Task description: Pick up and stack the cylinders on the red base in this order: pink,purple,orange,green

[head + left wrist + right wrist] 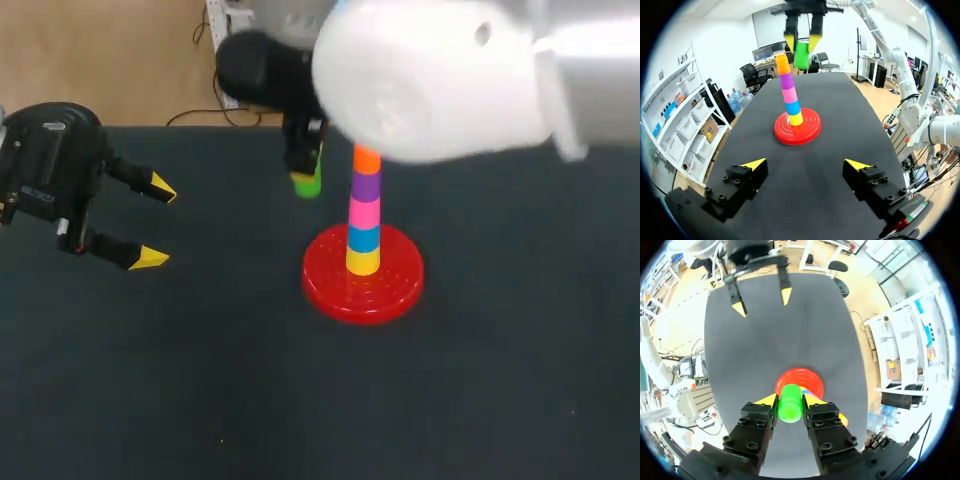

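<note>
The red base [340, 290] [812, 128] [799, 376] sits mid-table with a stack on its peg: yellow, blue, pink [364, 212], purple [366, 186] and orange [367, 160] [783, 64] cylinders. My right gripper [305, 165] [802, 42] [789, 401] is shut on the green cylinder [306, 183] [801, 56] [789, 404], held in the air just left of the stack's top, a little above the orange one. My left gripper [158, 222] [807, 163] [761, 299] stands open and empty over the table's left side, well away from the base.
The black table [200, 380] carries nothing else. My right arm's large white housing [440, 75] hangs over the far right and hides the table behind the stack.
</note>
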Available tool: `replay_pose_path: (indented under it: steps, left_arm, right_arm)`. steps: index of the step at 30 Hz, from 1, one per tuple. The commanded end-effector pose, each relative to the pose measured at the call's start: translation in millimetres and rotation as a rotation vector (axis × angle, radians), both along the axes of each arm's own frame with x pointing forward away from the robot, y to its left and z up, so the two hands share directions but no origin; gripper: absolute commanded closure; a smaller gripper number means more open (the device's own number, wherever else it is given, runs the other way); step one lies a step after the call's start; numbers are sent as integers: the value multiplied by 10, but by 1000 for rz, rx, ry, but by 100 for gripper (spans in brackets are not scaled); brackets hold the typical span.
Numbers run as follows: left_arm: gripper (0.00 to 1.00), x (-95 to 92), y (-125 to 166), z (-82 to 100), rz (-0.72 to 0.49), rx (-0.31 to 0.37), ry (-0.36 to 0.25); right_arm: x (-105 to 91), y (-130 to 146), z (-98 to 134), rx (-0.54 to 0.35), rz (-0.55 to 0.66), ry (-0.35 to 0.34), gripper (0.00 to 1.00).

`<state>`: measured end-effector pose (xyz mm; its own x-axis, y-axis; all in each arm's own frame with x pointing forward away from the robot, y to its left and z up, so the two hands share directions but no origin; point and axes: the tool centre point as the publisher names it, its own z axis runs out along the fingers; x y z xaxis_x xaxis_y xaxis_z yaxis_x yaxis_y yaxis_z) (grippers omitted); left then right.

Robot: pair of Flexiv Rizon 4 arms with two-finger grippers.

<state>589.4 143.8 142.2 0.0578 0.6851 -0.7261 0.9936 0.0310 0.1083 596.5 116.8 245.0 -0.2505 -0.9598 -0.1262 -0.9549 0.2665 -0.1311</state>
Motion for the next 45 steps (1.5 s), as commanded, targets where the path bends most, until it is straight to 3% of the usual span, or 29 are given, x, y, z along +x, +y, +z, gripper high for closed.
replay_pose_path:
  steps: [1, 9, 19, 31, 45]
  left_arm:
    - [0, 11, 3, -13, -2, -2, -1]
    - [0, 11, 3, -13, -2, -2, -1]
    - [0, 11, 3, -13, -2, -2, -1]
    - [0, 11, 3, -13, -2, -2, -1]
    - [0, 11, 3, -13, -2, -2, -1]
  right_arm:
    - [60, -155, 345, 9, -44, -3, 100]
    - [304, -442, 488, 28, -164, 7, 100]
    - [469, -626, 428, 20, -217, 72, 100]
    - [525, -652, 319, -7, -219, 134, 100]
    - [537, -597, 260, -7, -200, 151, 100]
